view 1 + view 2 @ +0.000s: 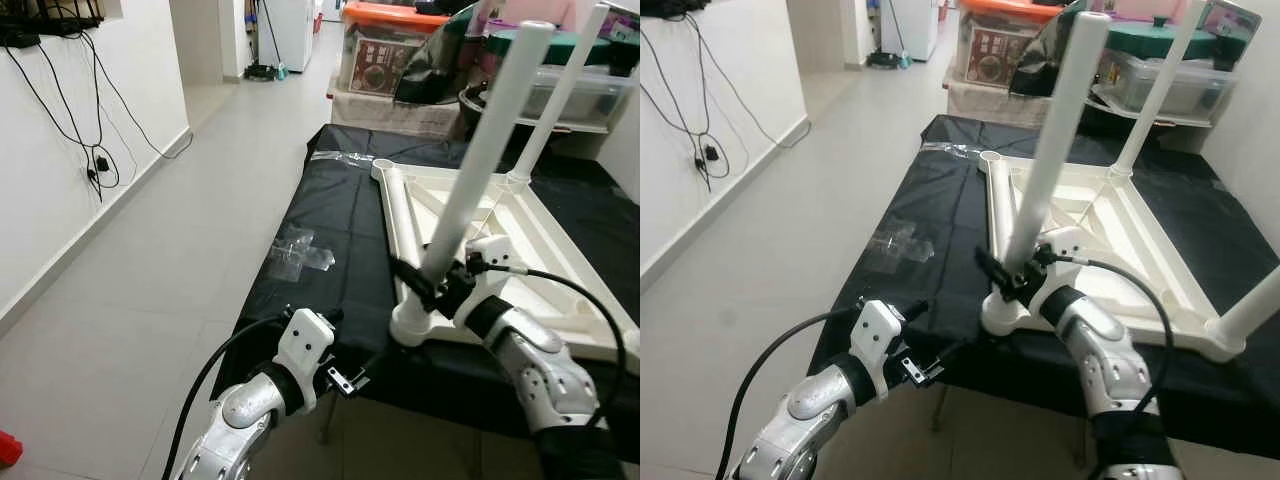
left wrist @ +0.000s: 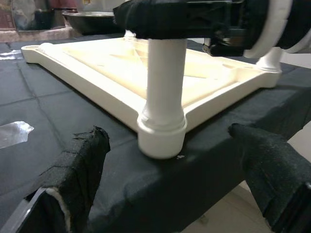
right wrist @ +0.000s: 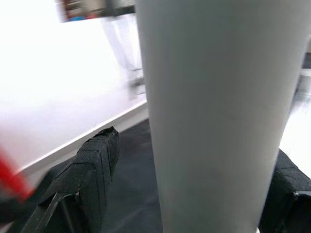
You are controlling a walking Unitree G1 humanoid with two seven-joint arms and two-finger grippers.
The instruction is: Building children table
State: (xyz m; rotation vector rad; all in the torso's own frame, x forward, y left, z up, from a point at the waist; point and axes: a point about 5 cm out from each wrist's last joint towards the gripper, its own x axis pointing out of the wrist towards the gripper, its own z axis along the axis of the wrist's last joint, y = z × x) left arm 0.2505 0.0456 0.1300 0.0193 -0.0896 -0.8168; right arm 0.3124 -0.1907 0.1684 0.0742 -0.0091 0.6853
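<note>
A cream children's table top [image 1: 520, 230] lies upside down on a black-covered table [image 1: 340, 220]. A white leg [image 1: 480, 150] stands tilted in its near left corner socket [image 2: 162, 133]. My right gripper [image 1: 435, 285] sits around this leg just above the socket. Its fingers [image 3: 97, 160] flank the leg, with a gap showing on one side, so it is open. My left gripper [image 2: 167, 133] hangs open at the table's front edge, facing the socket and a little short of it. A second leg [image 1: 560, 90] stands at the far corner, a third [image 1: 1250, 310] at the near right.
Crumpled clear plastic [image 1: 300, 255] lies on the black cloth at the left. Storage boxes [image 1: 390, 50] and a dark bowl crowd the far end. A tiled corridor [image 1: 150, 270] runs along the left beside a wall with hanging cables [image 1: 95, 160].
</note>
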